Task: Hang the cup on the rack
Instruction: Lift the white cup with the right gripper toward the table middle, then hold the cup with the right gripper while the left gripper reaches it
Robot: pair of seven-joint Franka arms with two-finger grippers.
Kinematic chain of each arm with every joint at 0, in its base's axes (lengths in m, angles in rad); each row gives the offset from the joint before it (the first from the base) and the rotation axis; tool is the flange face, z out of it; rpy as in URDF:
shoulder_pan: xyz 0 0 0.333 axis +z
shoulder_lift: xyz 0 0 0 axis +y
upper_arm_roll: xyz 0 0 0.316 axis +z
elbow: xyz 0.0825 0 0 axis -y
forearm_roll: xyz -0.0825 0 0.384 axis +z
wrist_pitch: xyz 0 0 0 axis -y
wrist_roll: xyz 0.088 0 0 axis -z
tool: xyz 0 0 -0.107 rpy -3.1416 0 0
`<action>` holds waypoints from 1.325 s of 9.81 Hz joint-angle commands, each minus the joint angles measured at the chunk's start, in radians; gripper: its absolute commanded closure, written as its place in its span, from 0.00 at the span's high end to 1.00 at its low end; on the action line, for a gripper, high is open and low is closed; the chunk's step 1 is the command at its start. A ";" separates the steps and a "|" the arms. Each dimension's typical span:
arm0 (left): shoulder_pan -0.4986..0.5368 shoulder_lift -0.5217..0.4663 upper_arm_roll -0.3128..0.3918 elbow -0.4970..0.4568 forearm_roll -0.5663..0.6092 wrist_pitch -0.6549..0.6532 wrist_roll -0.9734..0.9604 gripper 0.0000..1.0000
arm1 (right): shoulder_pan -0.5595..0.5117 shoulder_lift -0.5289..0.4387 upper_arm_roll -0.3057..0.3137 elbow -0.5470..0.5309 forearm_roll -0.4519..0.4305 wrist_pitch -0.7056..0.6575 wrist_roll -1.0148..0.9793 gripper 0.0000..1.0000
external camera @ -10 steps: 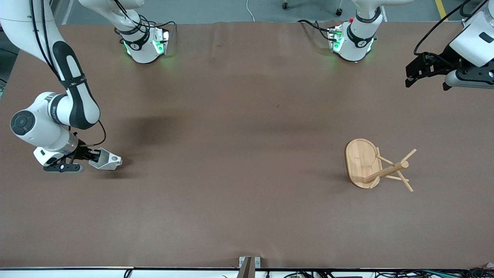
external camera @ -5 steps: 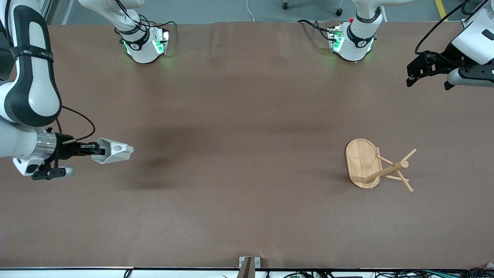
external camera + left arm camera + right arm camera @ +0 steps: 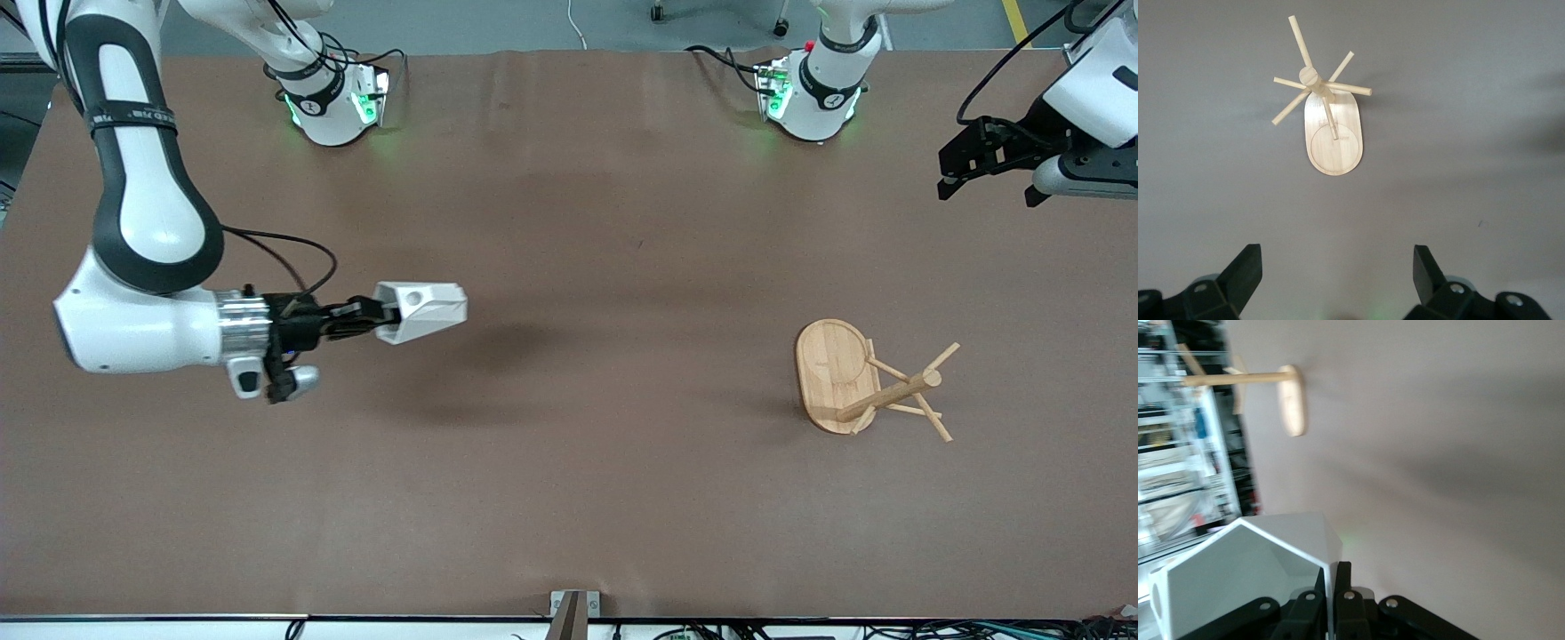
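Observation:
My right gripper (image 3: 380, 321) is shut on the rim of the white faceted cup (image 3: 422, 312) and holds it on its side in the air over the brown table, toward the right arm's end. In the right wrist view the cup's wall (image 3: 1265, 570) is pinched between the fingers (image 3: 1343, 587). The bamboo rack (image 3: 867, 382) stands toward the left arm's end, with its oval base, post and angled pegs; it also shows in the left wrist view (image 3: 1331, 130) and the right wrist view (image 3: 1290, 400). My left gripper (image 3: 960, 169) is open and empty, waiting high over the table's left-arm end.
The brown table (image 3: 569, 462) stretches between the cup and the rack. The two arm bases (image 3: 333, 98) (image 3: 813, 93) stand along the edge farthest from the front camera.
My right arm has lifted the cup and carried it toward the middle of the table, toward the rack. The left arm and the rack have stayed put.

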 commanded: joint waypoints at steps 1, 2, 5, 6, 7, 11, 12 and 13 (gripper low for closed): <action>-0.002 0.024 -0.004 0.004 0.005 -0.023 -0.003 1.00 | 0.034 0.016 0.045 -0.046 0.163 0.035 0.014 0.00; -0.001 0.024 -0.006 0.004 0.005 -0.023 0.000 1.00 | 0.049 0.016 0.096 -0.069 0.206 0.119 0.016 0.00; 0.002 0.024 -0.007 0.003 0.005 -0.023 0.008 1.00 | 0.051 0.019 0.261 -0.068 0.326 0.345 0.016 0.00; 0.001 0.036 -0.009 -0.005 0.004 -0.023 0.013 1.00 | 0.054 0.017 0.276 -0.071 0.354 0.345 0.017 0.00; 0.001 0.078 -0.012 0.001 -0.010 -0.023 0.017 1.00 | 0.054 0.017 0.305 -0.068 0.372 0.356 0.017 0.00; -0.115 0.109 -0.102 0.001 -0.089 -0.014 0.014 1.00 | 0.068 0.017 0.333 -0.066 0.377 0.435 0.017 0.00; -0.143 0.112 -0.139 0.001 -0.122 0.009 0.016 1.00 | 0.071 0.017 0.333 -0.065 0.377 0.454 0.017 0.01; -0.178 0.122 -0.186 0.001 -0.122 0.050 0.034 1.00 | 0.073 0.017 0.333 -0.065 0.377 0.454 0.017 0.01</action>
